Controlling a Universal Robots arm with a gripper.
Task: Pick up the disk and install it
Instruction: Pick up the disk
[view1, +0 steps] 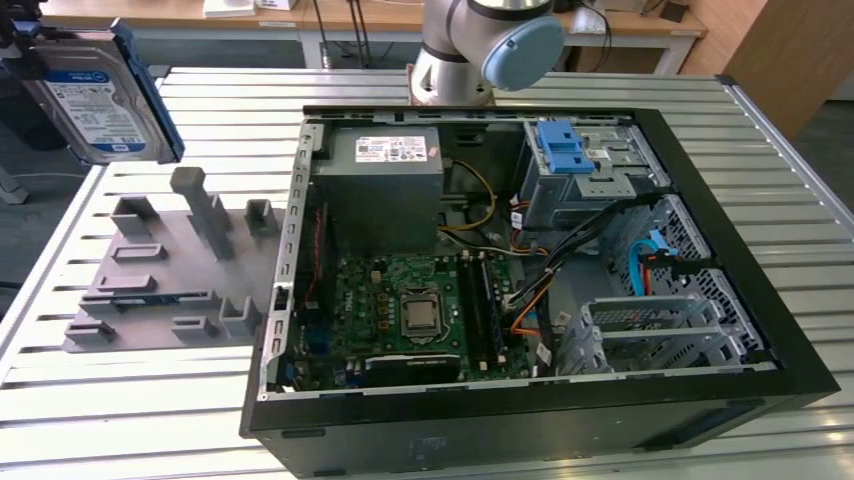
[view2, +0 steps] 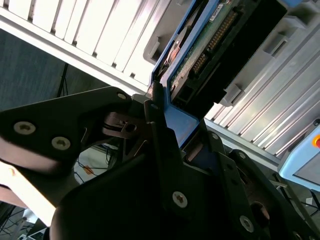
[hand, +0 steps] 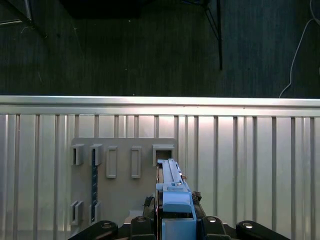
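The disk (view1: 100, 105), a silver drive with a white-and-blue label in a blue carrier, hangs upright in the air at the exterior view's upper left, above and behind the grey holder rack (view1: 167, 265). My gripper (view1: 24, 45) is shut on its upper end. In the second wrist view the black fingers (view2: 160, 145) clamp the blue carrier (view2: 182, 127), with the drive's circuit side (view2: 210, 45) beyond them. The first wrist view has the disk (hand: 172, 187) edge-on above the rack (hand: 120, 170), held in my gripper (hand: 176, 222).
An open black computer case (view1: 534, 270) lies on the slatted metal table (view1: 120, 400), with a grey power-supply box (view1: 380, 190), a green motherboard (view1: 414, 305), a drive bay with a blue latch (view1: 567, 150) and a metal cage (view1: 654, 325). The arm's base (view1: 467, 50) stands behind the case.
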